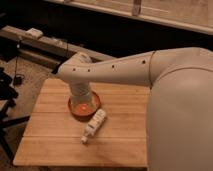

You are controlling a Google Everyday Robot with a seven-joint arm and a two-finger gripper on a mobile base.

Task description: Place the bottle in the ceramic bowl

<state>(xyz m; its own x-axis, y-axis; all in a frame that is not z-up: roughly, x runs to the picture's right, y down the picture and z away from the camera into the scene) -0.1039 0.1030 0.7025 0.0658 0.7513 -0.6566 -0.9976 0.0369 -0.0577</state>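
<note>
The bottle point(94, 125) lies flat on the table point(50, 137), just on the near side of the gripper point(81, 99), so it is not in yet. The gripper hangs right over the ceramic bowl point(74, 111). It is part open.

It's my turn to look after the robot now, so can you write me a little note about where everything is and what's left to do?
Gripper: points down from the arm, right over the ceramic bowl. It is not holding the bottle.
Bottle: lies on its side on the wooden table, just beside the bowl, cap end pointing away from the bowl.
Bowl: sits on the table with no bottle in it.
Done: nothing that shows.
Left: pick up the bottle and put it in the bowl.
</note>
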